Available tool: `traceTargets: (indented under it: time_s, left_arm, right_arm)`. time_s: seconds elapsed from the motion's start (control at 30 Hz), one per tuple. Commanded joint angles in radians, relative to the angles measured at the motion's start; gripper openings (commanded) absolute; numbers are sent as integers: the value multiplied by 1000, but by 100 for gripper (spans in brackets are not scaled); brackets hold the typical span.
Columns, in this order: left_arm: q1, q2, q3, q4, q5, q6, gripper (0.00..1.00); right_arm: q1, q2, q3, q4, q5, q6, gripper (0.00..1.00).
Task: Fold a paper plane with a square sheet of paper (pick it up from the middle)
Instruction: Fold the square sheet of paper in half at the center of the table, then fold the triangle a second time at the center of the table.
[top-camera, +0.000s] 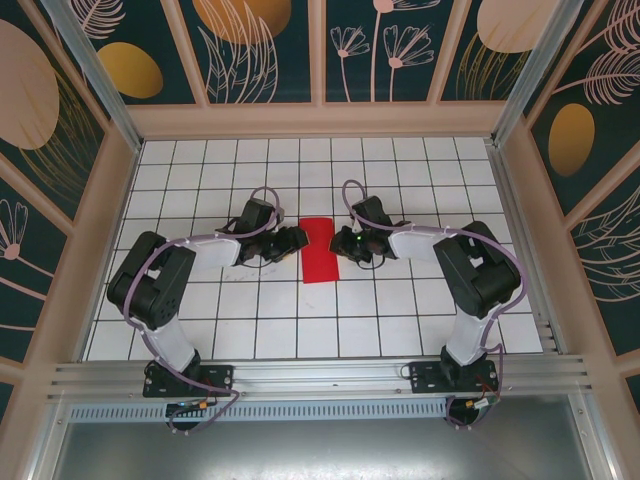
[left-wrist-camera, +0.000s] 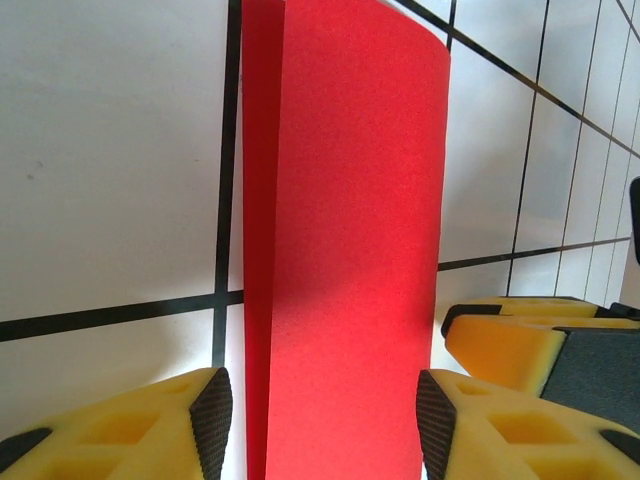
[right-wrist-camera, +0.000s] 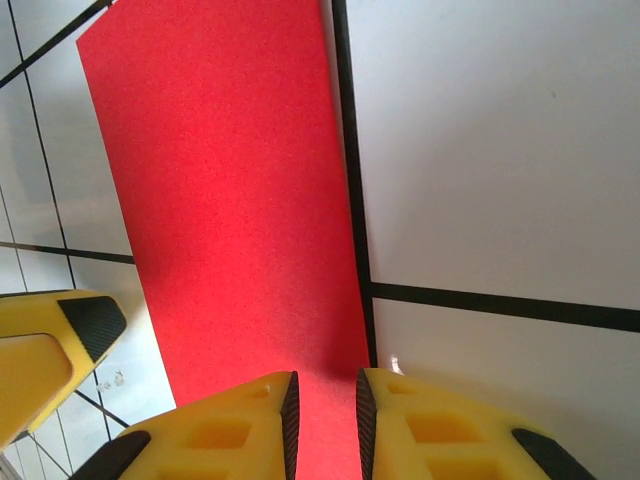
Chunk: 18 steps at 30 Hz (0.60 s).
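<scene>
The left gripper (left-wrist-camera: 325, 405) has its jaws spread wide, with the folded sheet of paper (left-wrist-camera: 345, 230) running between the two black pads (left-wrist-camera: 213, 420). Whether the pads touch its long edges cannot be told. The right gripper (right-wrist-camera: 324, 405) shows only a narrow slit between its jaws, poised over the middle of the red strip by its 3 o'clock edge; it is not clear whether it grips anything.

From the top camera the paper lies flat at the centre of the table (top-camera: 200, 330), its long side running 12 to 6 o'clock, with the left gripper just at its 9 o'clock and the right gripper just at its 3 o'clock. The table is white tiles with black grid lines. Dark teal wall panels (top-camera: 260, 50) with leaf and flower drawings in pale frames enclose it, and a metal rail (top-camera: 320, 375) crosses at 6 o'clock.
</scene>
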Motion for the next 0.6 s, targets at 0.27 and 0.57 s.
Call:
traceTargets:
  time_s: [0.27,0.57]
  left_arm:
    - [5,31,-5,30,25,-12,55]
    - [5,41,0,35,39,-12,55]
  right_arm:
    - [-8,-1,-1,53,-40,16,25]
    - [-8,47,-34,58,-17,30,25]
